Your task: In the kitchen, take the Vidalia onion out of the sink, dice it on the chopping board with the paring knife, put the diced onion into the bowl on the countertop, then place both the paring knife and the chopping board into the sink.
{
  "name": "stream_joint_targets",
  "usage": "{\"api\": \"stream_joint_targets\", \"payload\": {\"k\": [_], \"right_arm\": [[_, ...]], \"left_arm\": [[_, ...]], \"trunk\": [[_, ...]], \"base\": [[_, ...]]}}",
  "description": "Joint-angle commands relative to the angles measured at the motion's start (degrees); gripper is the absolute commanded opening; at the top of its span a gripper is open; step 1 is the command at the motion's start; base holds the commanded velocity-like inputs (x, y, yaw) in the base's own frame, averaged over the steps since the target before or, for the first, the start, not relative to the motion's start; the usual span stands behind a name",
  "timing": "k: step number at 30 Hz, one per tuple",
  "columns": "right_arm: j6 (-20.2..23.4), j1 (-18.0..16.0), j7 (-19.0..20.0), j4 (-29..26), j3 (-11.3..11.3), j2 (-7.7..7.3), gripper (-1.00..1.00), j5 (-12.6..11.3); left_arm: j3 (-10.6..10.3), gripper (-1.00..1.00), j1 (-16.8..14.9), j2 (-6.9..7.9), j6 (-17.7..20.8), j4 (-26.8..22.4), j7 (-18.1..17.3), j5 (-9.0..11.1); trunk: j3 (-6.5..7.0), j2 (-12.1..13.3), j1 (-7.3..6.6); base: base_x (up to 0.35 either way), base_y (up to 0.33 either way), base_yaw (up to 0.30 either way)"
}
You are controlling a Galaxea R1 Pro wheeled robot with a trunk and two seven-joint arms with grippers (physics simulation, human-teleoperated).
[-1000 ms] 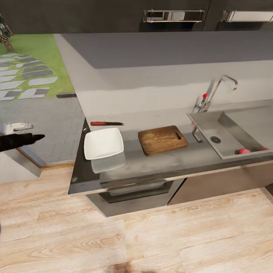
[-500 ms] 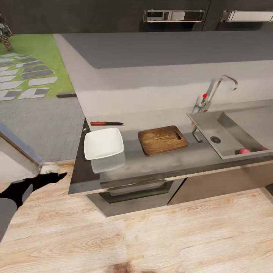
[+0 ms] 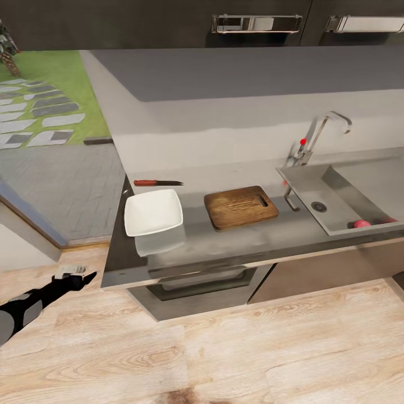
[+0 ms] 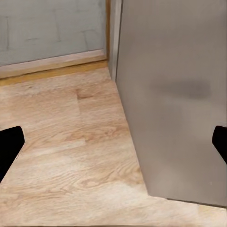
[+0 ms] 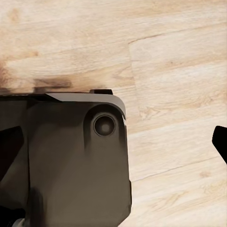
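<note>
Board (image 3: 240,207) lies on the countertop (image 3: 252,238); bowl (image 3: 153,212) left of it, knife (image 3: 157,182) behind the bowl, onion (image 3: 361,223) in the sink (image 3: 336,185) to its right. Left gripper (image 3: 84,277) hangs off the countertop's left end above the floor (image 3: 224,353), fingers (image 4: 9,149) spread; right gripper (image 5: 113,142) fingers also spread

Light wood floor (image 3: 252,353) in front of cabinets. Dark upper cabinets with chrome bar handles (image 3: 256,23). Grass and stepping stones (image 3: 45,112) outside, far left.

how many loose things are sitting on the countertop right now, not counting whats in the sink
3. The paring knife lies at the back near the wall, the bowl just in front of it, and the chopping board between the bowl and the sink. Nothing seems hidden.
</note>
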Motion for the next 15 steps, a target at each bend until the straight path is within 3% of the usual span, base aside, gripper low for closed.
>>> {"api": "stream_joint_targets", "payload": {"k": [1,4,15], "right_arm": [[-0.06,-0.03,-0.50,0.03,0.28,-0.01,1.00,0.15],[-0.06,-0.03,-0.50,0.03,0.27,-0.01,1.00,0.15],[-0.06,-0.03,-0.50,0.03,0.24,-0.01,1.00,0.15]], "left_arm": [[0.48,1.00,0.00,0.35,-0.50,0.28,0.00,-0.54],[0.48,1.00,0.55,1.39,-0.83,0.36,0.01,-0.52],[0.48,1.00,2.31,2.67,-1.27,0.40,0.01,-0.50]], "trunk": [[-0.09,-0.10,0.03],[-0.09,-0.10,0.03],[-0.09,-0.10,0.03]], "base": [[0.000,0.000,0.000],[0.000,0.000,0.000],[0.000,0.000,0.000]]}}
